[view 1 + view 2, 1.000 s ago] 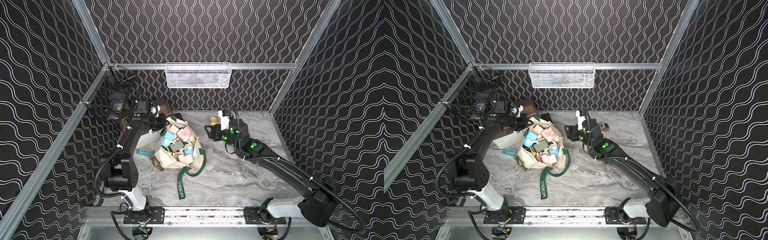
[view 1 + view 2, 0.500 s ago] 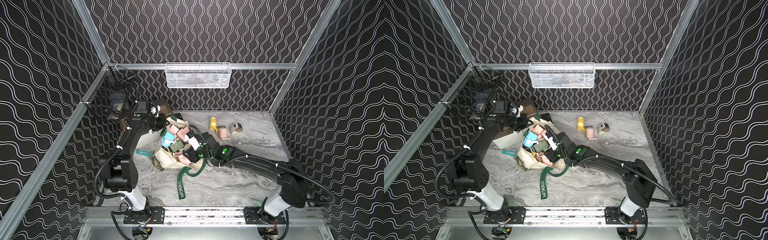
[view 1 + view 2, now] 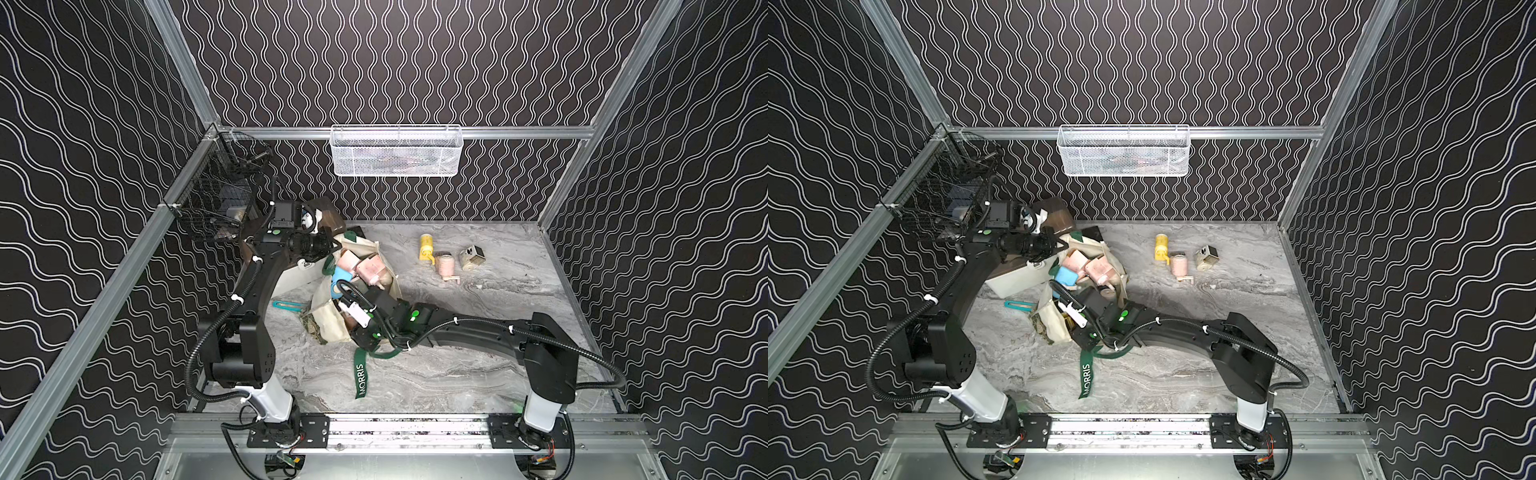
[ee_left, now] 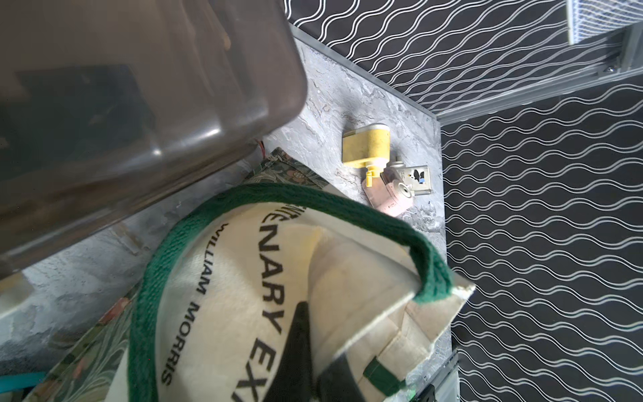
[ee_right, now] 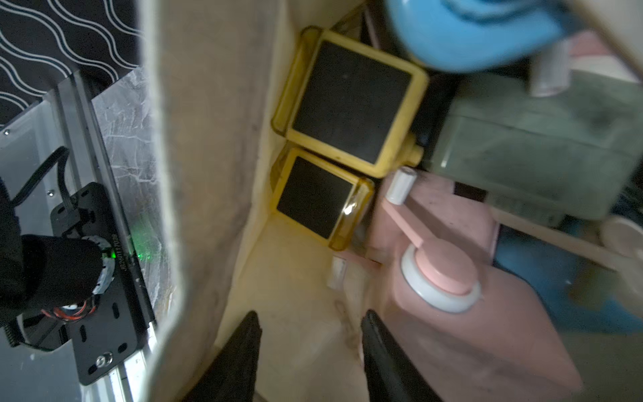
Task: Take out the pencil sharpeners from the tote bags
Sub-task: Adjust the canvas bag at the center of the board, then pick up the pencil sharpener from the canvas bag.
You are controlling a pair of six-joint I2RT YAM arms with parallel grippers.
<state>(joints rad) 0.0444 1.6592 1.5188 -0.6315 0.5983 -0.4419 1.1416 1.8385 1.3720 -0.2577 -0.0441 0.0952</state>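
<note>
The cream tote bag (image 3: 330, 322) (image 3: 1054, 322) with dark green straps lies open mid-table, filled with pencil sharpeners, among them a pink one (image 3: 370, 266) and a blue one (image 3: 341, 276). My left gripper (image 4: 318, 334) is shut on the bag's back rim, holding it up. My right gripper (image 5: 310, 315) is inside the bag, open, with only cloth between its fingers. Ahead of it lie two yellow sharpeners (image 5: 351, 101) (image 5: 320, 196) with dark faces, and beside one finger is a pink sharpener (image 5: 442, 275). Yellow (image 3: 426, 246), pink (image 3: 445, 266) and cream (image 3: 471, 257) sharpeners lie on the table at the back.
A white box with a brown lid (image 3: 328, 216) stands behind the bag, under my left wrist. A teal strip tool (image 3: 286, 306) lies left of the bag. A loose "MORRIS" strap (image 3: 360, 374) trails toward the front. A white mesh basket (image 3: 395, 151) and a black wire basket (image 3: 216, 199) hang on the walls.
My right arm has swung from the sharpeners at the back over to the bag, and its gripper has gone down inside with narrower jaws. The left arm has stayed still.
</note>
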